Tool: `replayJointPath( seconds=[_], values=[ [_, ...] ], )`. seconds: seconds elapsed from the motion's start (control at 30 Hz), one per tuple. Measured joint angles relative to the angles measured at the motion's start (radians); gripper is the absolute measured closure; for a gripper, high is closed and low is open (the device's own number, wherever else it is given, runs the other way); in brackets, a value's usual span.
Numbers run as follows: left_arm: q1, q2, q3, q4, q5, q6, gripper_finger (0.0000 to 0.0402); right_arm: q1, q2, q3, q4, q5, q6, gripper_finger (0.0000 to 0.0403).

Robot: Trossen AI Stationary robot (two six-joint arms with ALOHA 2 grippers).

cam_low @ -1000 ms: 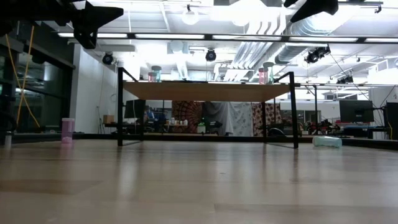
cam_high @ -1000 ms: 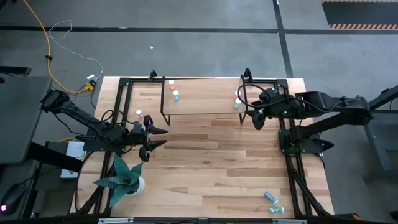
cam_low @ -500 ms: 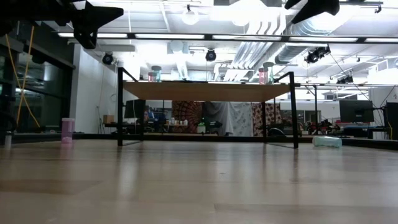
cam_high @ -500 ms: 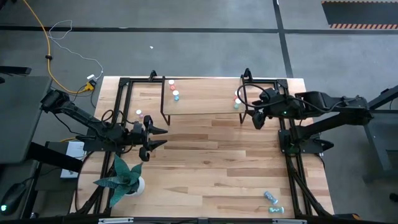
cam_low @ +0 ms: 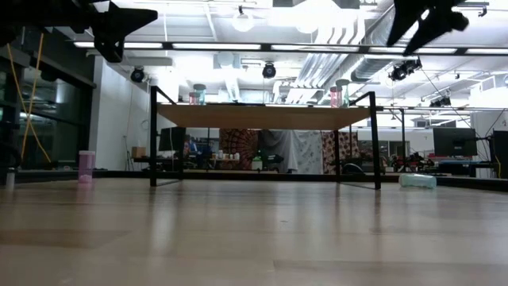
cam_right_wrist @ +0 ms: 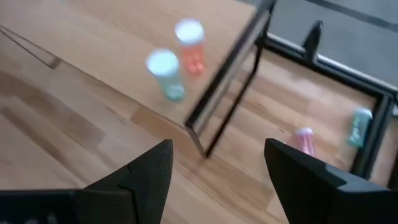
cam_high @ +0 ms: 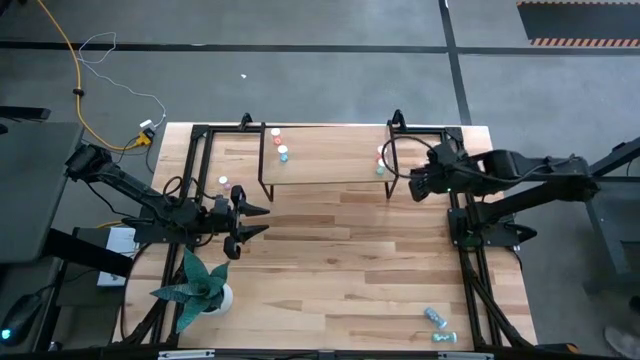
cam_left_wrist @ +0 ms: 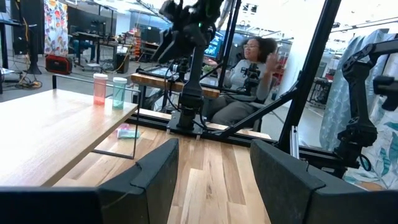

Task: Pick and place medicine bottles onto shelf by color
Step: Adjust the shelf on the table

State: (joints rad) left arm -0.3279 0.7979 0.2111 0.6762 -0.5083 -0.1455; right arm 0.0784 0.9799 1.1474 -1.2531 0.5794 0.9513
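Dark and wide open, holding nothing, the right gripper (cam_high: 417,186) hung just off the shelf (cam_high: 330,165) end where two bottles (cam_high: 381,161) stood, seemingly freed for another, while the left gripper (cam_high: 250,222) waited open beside a bottle (cam_high: 224,184) on the table.

We find no readable text, labels, brand names, numbers or signs in any view; the bottle labels are too small and blurred for us to read.
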Motion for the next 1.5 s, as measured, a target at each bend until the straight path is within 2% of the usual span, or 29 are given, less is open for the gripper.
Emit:
replayJointPath(
  seconds=[0.2,0.3,0.53,0.87,1.1,1.23,1.37,1.5],
  values=[
    [0.000,0.000,0.000,0.000,0.000,0.000,0.0212,-0.049,-0.004,-0.172,0.000,-0.041,0.058,0.0158],
    [0.000,0.000,0.000,0.000,0.000,0.000,0.0212,-0.116,-0.013,-0.246,0.015,-0.053,0.082,0.0158],
    [0.000,0.000,0.000,0.001,0.000,0.000,0.0212,-0.310,-0.041,-0.393,0.107,-0.167,0.032,0.0158],
    [0.000,0.000,0.000,0.001,0.000,0.007,0.0212,-0.496,-0.047,-0.545,0.202,-0.216,0.033,0.0158],
    [0.000,0.000,0.000,0.001,0.000,0.007,0.0212,-0.537,-0.045,-0.625,0.358,-0.205,0.117,0.0158],
    [0.000,0.000,0.000,0.001,0.000,0.007,0.0212,-0.535,-0.045,-0.660,0.485,-0.163,0.148,0.0158],
    [0.000,0.000,0.000,0.001,0.000,0.007,0.0212,-0.528,-0.045,-0.692,0.623,-0.180,0.143,0.0158],
    [0.000,0.000,0.000,0.001,0.000,0.010,0.0212,-0.497,-0.044,-0.699,0.645,-0.186,0.147,0.0158]
  ],
)
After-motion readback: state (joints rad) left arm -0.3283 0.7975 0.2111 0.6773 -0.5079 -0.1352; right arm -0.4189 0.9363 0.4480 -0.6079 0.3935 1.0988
